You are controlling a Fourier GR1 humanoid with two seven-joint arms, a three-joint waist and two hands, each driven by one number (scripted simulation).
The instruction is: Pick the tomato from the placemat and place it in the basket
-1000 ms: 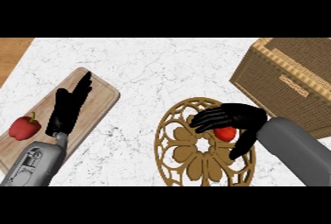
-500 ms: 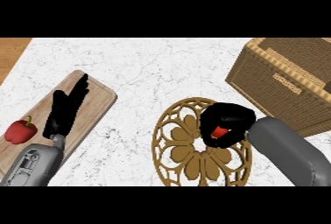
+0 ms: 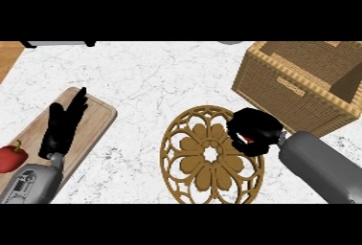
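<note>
In the head view, the right hand (image 3: 254, 130) sits at centre right of the frame, its fingers curled round the tomato (image 3: 248, 139), of which only a small red sliver shows under the palm. Hand and tomato are at the upper right edge of the round wooden placemat (image 3: 210, 155), close beside the lower left corner of the woven basket (image 3: 304, 86) in the upper right. At the lower left, the left hand (image 3: 63, 125) lies spread and straight over a wooden cutting board (image 3: 99, 115), with a red pepper (image 3: 10, 157) at the left edge
</note>
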